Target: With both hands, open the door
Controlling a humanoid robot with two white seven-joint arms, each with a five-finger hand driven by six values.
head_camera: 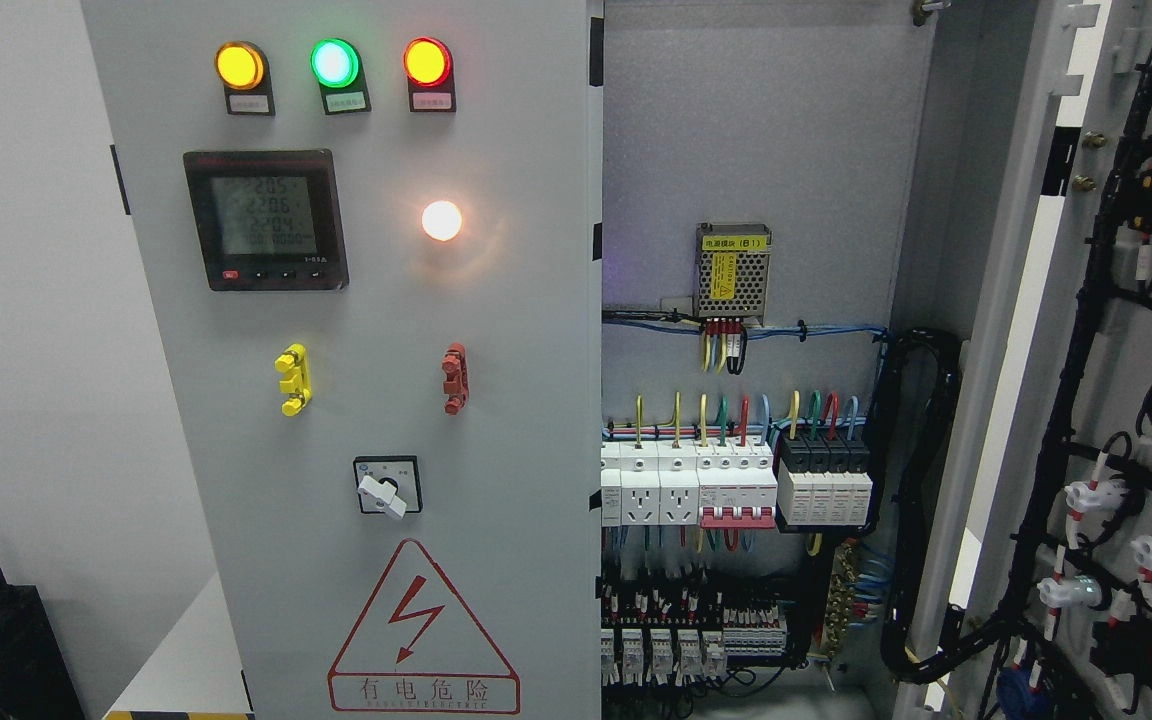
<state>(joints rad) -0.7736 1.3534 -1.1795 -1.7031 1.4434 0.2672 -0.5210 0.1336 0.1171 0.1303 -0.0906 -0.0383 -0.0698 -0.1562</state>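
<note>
Grey painted steel fills the view: the left door (pixel 376 400) of the cabinet stands closed and nearest the camera, carrying three indicator lamps (pixel 333 63), a digital meter (pixel 266 220), a lit white lamp (pixel 442 221), a yellow clip (pixel 293 379) and a red clip (pixel 455 378), a rotary switch (pixel 388 486) and a red warning triangle (pixel 423 628); the right door (pixel 1116 400) is swung wide open at the picture's right, its inner face showing black cable looms; further back, the cabinet interior (pixel 766 150) shows a small power supply (pixel 733 270) and a row of breakers (pixel 736 485). No robot hand is in view, left or right, so their fingers cannot be described. The left door looks a stiff, fairly heavy sheet-metal panel on hinges, smooth and slippery on its face; no handle is evident, so the free vertical edge beside the opening seems the likeliest hold; the protruding switch and lamps are best avoided.
</note>
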